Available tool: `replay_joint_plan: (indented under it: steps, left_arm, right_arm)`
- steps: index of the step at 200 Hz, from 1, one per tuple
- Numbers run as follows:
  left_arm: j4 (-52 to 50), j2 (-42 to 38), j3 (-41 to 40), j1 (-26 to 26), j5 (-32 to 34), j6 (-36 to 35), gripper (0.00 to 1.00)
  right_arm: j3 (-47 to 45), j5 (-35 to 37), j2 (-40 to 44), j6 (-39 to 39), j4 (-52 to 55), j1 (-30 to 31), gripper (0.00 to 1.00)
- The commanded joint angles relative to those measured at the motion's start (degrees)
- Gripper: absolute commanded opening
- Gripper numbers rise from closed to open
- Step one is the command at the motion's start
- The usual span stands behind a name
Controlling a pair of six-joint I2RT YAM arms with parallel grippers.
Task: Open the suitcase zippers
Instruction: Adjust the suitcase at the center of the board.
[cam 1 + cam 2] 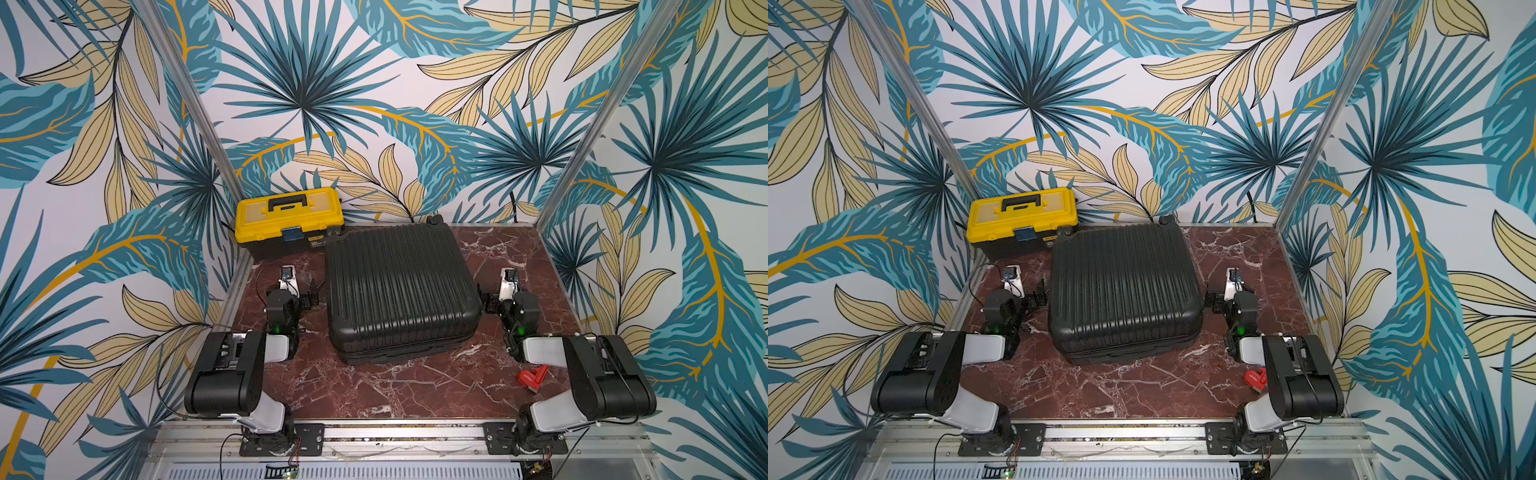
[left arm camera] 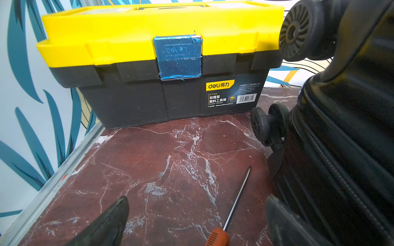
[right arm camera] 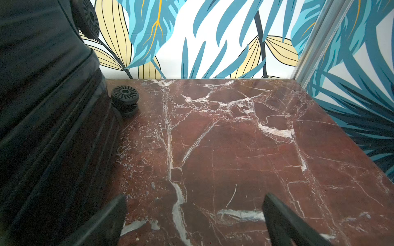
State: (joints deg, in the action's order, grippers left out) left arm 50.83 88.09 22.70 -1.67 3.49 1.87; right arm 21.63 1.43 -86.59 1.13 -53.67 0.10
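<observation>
Progress on the task is nil as far as we can judge: the suitcase (image 1: 401, 291) lies flat and shut on the worktop (image 1: 415, 390), both shell halves together, and the zippers (image 2: 332, 168) run unbroken along the seam where the wrist views show them. We cannot make out any pull, so finding one comes before all else.

We see the left gripper (image 2: 196, 221) with its fingers (image 2: 110, 221) spread wide and empty, low beside the suitcase's left side; one finger sits just beside the shell, though we cannot tell whether it touches. A screwdriver (image 2: 234, 204) lies between the fingers. The right gripper (image 3: 194, 221) is likewise spread and empty, just beside the suitcase's right side. A toolbox (image 1: 289, 220) stands behind the left arm.
</observation>
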Motion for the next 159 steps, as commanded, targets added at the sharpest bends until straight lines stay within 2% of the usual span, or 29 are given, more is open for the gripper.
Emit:
replay_joint_plan:
  steps: [1,147,159]
  left_arm:
    - [1.3,0.46,-0.55,0.17,0.21,-0.55,0.99]
    - [1.29,0.31,-0.66,0.18,0.21,-0.79,0.99]
    - [1.32,-0.57,-0.79,0.17,-2.04,-1.05,0.99]
  right_arm:
    - [-0.09,0.04,-0.14,-0.06,0.38,-0.05,1.0]
    - [-0.05,-0.02,-0.17,-0.08,0.41,-0.1,1.0]
    - [-0.17,0.19,-0.05,-0.07,0.27,-0.1,0.99]
